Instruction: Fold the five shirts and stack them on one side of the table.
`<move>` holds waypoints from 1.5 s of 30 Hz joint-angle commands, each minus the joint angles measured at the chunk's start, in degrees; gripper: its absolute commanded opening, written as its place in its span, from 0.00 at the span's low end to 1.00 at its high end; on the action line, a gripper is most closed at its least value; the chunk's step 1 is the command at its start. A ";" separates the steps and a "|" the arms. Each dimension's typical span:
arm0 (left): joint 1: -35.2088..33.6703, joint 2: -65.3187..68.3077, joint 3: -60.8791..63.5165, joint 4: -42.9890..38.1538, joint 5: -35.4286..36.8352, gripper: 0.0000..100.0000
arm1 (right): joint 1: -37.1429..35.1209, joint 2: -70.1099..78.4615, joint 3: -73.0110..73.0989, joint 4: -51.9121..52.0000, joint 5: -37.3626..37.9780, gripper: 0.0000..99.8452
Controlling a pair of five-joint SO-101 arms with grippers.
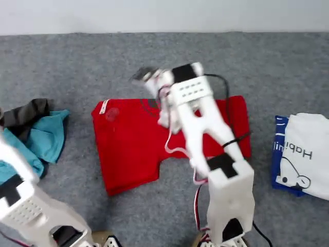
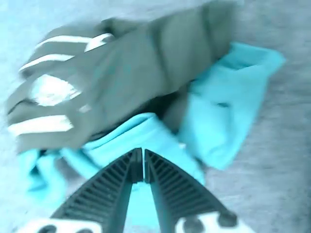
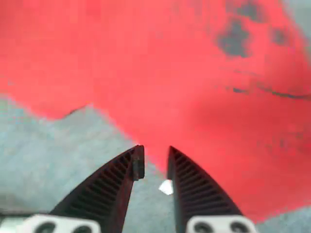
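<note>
A red shirt [image 1: 134,144] lies spread on the grey table, partly folded, with a white label [image 1: 104,107] at its far left corner. My right gripper [image 1: 146,77] hovers at the shirt's near edge. In the right wrist view that gripper [image 3: 153,156] is narrowly open over the border of the red shirt [image 3: 194,82], with nothing held. A crumpled pile of a dark grey shirt [image 1: 28,113] and a teal shirt [image 1: 46,136] sits at the left. My left gripper [image 2: 143,154] is shut and empty just above the teal shirt [image 2: 228,111], near the dark shirt [image 2: 131,73].
At the right edge, a folded white printed shirt [image 1: 308,154] rests on a blue one [image 1: 279,149]. The left arm's white body [image 1: 25,206] stands at the front left and the right arm's base [image 1: 229,206] at the front centre. Bare grey table [image 1: 77,56] runs along the back.
</note>
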 commanded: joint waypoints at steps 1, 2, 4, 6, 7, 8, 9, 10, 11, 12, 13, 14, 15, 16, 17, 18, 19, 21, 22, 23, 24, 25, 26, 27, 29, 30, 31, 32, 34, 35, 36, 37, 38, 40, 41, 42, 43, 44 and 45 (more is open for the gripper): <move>-4.48 -4.04 -1.71 1.41 -3.25 0.02 | -6.90 -8.22 7.30 1.36 3.87 0.17; -5.71 -4.04 -1.71 1.58 -4.22 0.02 | -8.66 -9.19 9.49 0.13 4.40 0.19; -8.44 -3.78 -1.71 1.67 -5.63 0.02 | -11.91 -10.77 13.10 -2.77 4.57 0.23; -10.73 -3.52 -1.71 1.49 -6.59 0.02 | -15.60 -11.38 15.21 -4.70 4.57 0.23; -11.52 -3.52 -1.71 1.41 -7.21 0.02 | -17.45 -11.30 15.74 -5.14 4.57 0.23; -11.96 -3.52 -1.63 1.41 -7.74 0.02 | -19.56 -11.03 16.18 -5.32 4.57 0.23; -12.22 -3.52 -1.63 1.41 -8.18 0.02 | -21.76 -10.77 16.70 -5.49 4.40 0.23; -12.40 -3.52 -1.63 1.41 -8.26 0.02 | -23.78 -10.33 17.05 -5.49 4.31 0.23; -12.40 -3.52 -1.63 1.41 -8.62 0.02 | -25.71 -9.89 17.32 -5.58 4.22 0.23; -12.40 -3.52 -1.63 1.41 -8.62 0.02 | -27.56 -9.36 17.41 -5.58 4.13 0.23; -12.40 -3.52 -1.63 1.41 -8.62 0.02 | -29.14 -8.75 17.41 -5.76 4.13 0.23; -12.40 -3.52 -1.63 1.41 -8.62 0.02 | -30.55 -8.31 17.41 -6.37 4.04 0.23; -12.31 -3.52 -1.63 1.41 -8.53 0.02 | -31.69 -7.87 17.41 -6.90 4.04 0.23; -12.31 -3.52 -1.63 1.41 -8.53 0.02 | -32.57 -7.34 17.41 -7.78 4.04 0.23; -12.31 -3.52 -1.63 1.41 -8.53 0.02 | -33.27 -6.73 17.49 -8.92 4.04 0.23; -12.31 -3.52 -1.63 1.41 -8.53 0.02 | -33.80 -6.02 17.49 -9.71 3.78 0.23; -12.31 -3.52 -1.63 1.41 -8.53 0.02 | -34.33 -5.05 17.49 -10.59 3.16 0.23; -12.48 -3.52 -1.63 1.41 -8.53 0.02 | -34.95 -2.86 17.49 -11.74 2.37 0.23; -12.75 -3.52 -1.63 1.41 -8.53 0.02 | -35.03 -1.54 17.49 -12.26 2.11 0.23; -13.01 -3.52 -1.63 1.41 -8.53 0.02 | -34.86 0.04 17.58 -13.23 2.11 0.23; -13.19 -3.52 -1.63 1.41 -8.53 0.02 | -34.59 1.54 17.49 -14.46 2.11 0.23; -13.36 -3.52 -1.63 1.32 -8.53 0.02 | -33.89 3.21 17.41 -15.78 2.11 0.23; -13.36 -3.52 -1.63 1.05 -8.53 0.02 | -33.10 4.53 17.23 -17.19 2.11 0.23; -13.36 -3.52 -1.54 1.05 -8.53 0.02 | -32.66 5.76 17.23 -18.51 2.11 0.23; -13.45 -3.52 -1.27 1.05 -8.53 0.02 | -32.31 7.34 17.23 -19.82 2.20 0.23; -13.45 -3.52 -1.27 0.97 -8.53 0.02 | -32.31 7.87 17.23 -20.00 2.20 0.23; -13.45 -3.52 -1.01 0.97 -8.53 0.02 | -32.40 8.31 17.23 -20.00 2.20 0.23; -13.45 -3.52 -0.57 0.44 -8.53 0.02 | -32.48 8.66 17.23 -20.00 2.20 0.22; -13.63 -3.52 0.66 -0.79 -8.53 0.02 | -32.57 9.54 17.23 -20.62 2.29 0.16; -13.63 -3.52 1.36 -1.23 -8.53 0.02 | -32.57 10.07 17.23 -21.41 2.37 0.12; -13.63 -3.52 1.98 -1.41 -8.53 0.02 | -32.57 10.15 17.23 -21.85 2.55 0.07; -13.63 -3.52 2.42 -1.41 -8.53 0.02 | -32.48 10.15 17.14 -22.20 2.55 0.04; -13.63 -3.52 2.86 -1.41 -8.53 0.02 | -32.48 10.15 16.53 -22.20 2.55 0.01; -13.54 -3.52 3.12 -1.41 -8.53 0.02 | -31.96 9.98 15.56 -22.20 2.37 0.02; -13.54 -3.52 3.12 -1.41 -8.53 0.02 | -31.43 9.80 14.95 -22.11 2.37 0.02; -13.54 -3.52 3.12 -1.41 -8.53 0.02 | -31.08 9.80 13.98 -21.76 2.37 0.02; -13.36 -3.52 3.12 -1.41 -8.53 0.02 | -30.73 9.80 12.75 -21.32 2.37 0.01; -13.27 -3.52 3.12 -1.41 -8.53 0.02 | -30.37 9.80 11.34 -20.44 2.37 0.01; -13.19 -3.52 3.12 -1.41 -8.53 0.02 | -29.85 9.80 9.76 -19.38 2.37 0.01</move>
